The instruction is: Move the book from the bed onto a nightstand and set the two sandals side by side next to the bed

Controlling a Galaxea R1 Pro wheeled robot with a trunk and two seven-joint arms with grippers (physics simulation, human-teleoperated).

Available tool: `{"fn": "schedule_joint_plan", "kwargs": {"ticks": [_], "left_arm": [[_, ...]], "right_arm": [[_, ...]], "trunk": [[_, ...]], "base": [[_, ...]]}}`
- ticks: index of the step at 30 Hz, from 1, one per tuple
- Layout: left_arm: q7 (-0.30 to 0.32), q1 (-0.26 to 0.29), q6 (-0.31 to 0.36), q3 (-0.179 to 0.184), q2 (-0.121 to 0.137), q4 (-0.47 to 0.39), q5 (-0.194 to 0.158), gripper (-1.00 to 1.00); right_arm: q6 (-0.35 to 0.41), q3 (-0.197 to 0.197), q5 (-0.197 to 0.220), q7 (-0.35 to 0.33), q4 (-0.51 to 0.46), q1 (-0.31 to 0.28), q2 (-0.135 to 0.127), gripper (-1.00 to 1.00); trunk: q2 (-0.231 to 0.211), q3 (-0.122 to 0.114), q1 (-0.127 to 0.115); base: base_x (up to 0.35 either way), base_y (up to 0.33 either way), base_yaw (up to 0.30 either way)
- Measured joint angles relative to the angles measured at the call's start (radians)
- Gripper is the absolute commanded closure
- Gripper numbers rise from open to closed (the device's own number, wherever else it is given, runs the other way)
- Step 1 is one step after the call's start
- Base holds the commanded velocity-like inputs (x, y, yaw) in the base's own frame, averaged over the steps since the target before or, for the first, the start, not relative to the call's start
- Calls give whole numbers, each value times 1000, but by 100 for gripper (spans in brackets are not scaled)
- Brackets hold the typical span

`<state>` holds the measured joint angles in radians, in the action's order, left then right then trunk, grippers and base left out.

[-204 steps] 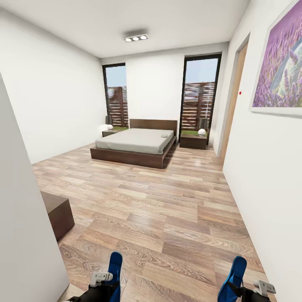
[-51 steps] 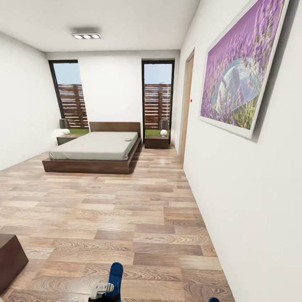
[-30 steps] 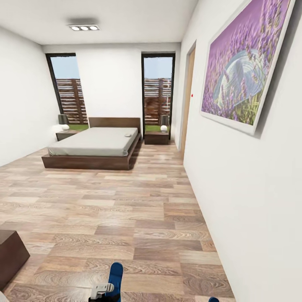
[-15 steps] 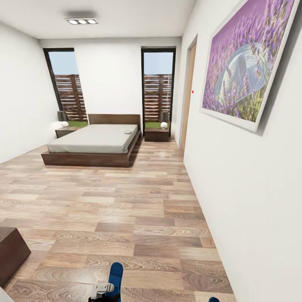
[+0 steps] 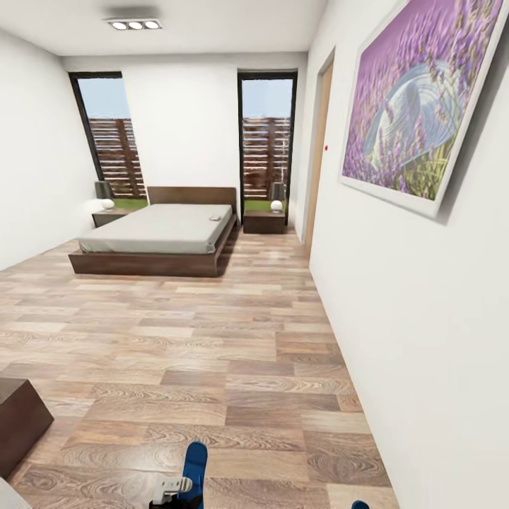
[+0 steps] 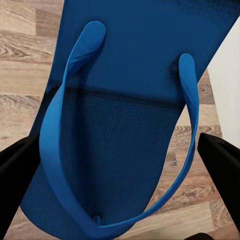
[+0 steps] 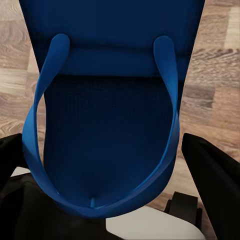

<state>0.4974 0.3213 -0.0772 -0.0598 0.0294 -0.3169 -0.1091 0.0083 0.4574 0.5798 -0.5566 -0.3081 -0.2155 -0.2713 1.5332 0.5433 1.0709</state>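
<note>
The bed, pale grey on a dark wood base, stands far ahead on the left by the back wall. A small pale flat thing near its headboard end is the book, too far for detail. One nightstand stands right of the bed, another nightstand left of it, each with a lamp. My left gripper is shut on a blue sandal, its tip also poking up as the sandal. My right gripper is shut on the other sandal, with black fingers on both sides.
A white wall with a large purple painting runs close along my right, with a doorway further on. A dark brown cabinet sits low at my left. Wood-plank floor stretches to the bed. Two tall windows flank the headboard.
The whole view has shifted as the camera moved forward along the right wall; the painting looms larger. Both sandals stay held as before.
</note>
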Motion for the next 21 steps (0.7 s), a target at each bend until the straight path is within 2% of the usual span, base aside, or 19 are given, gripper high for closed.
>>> {"fn": "schedule_joint_plan", "kwargs": {"ticks": [8,21], "left_arm": [[0,0,0,0,0,0,0,100],[0,0,0,0,0,0,0,100]], "right_arm": [[0,0,0,0,0,0,0,100],[-1,0,0,0,0,0,0,100]], "trunk": [[0,13,0],[0,32,0]], "base": [[0,0,-65],[0,0,-122]]}}
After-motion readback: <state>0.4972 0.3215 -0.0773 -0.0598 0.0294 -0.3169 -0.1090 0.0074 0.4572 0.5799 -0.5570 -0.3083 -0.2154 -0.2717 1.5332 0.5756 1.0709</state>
